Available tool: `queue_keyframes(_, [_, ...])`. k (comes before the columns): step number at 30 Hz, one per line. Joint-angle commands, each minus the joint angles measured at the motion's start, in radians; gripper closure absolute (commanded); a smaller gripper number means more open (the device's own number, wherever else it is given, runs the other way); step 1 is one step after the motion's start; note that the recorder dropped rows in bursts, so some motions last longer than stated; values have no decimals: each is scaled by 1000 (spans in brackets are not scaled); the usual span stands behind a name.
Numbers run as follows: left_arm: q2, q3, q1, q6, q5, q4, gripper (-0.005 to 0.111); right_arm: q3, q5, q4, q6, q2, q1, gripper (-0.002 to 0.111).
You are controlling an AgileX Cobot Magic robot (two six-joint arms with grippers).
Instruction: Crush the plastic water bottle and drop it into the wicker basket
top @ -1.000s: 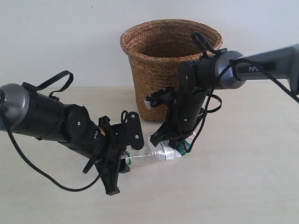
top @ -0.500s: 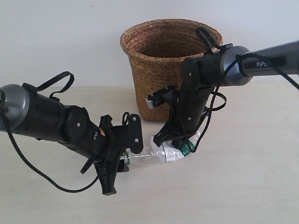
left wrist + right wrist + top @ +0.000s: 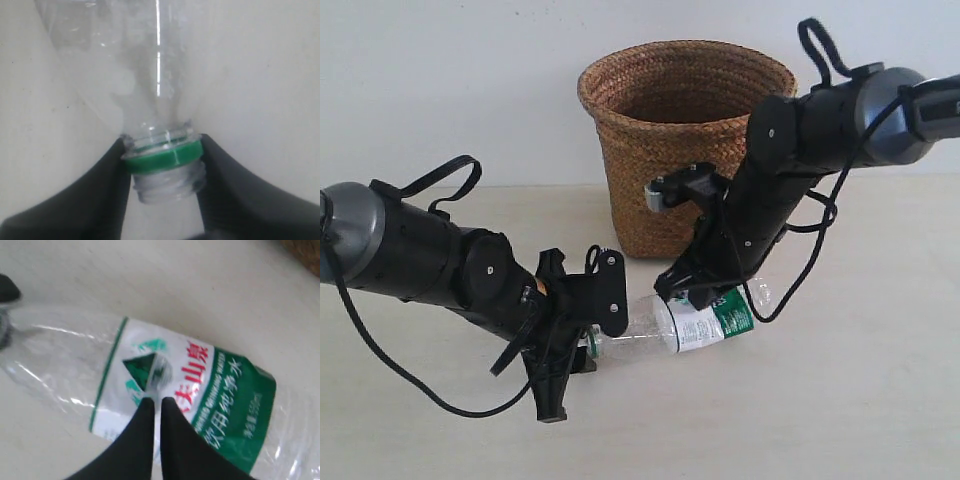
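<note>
The plastic water bottle (image 3: pixel 692 324) lies on its side on the table in front of the wicker basket (image 3: pixel 665 190). My left gripper (image 3: pixel 583 352) is shut on its neck. In the left wrist view the black fingers (image 3: pixel 107 175) press on both sides of the green ring (image 3: pixel 162 159), and the bare thread shows with no cap on it. My right gripper (image 3: pixel 692 294) hangs just over the label with its jaws shut. Its tips (image 3: pixel 155 400) point at the white-and-green label (image 3: pixel 210 385); whether they touch it I cannot tell.
The basket stands upright against the white wall, right behind the right arm, and its edge shows in the right wrist view (image 3: pixel 306 251). Loose black cables hang from both arms. The beige table (image 3: pixel 840 400) stretches to the front and right.
My right arm has lifted off the bottle's body. The bottle shows more of its label. The left gripper keeps its hold on the neck.
</note>
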Motion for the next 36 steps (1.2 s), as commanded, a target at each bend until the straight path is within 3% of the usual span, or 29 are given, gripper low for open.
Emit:
queue_keyframes(1, [3,3,-6,1,0,4,103,5,-10,94,-76,-20,-4,108])
queue_keyframes(25, [3,3,-6,1,0,4,103,1,72,123,-99,307,34,108])
queue_keyframes(36, [3,3,-6,1,0,4,103,1,76,134,-107,143,-8,108])
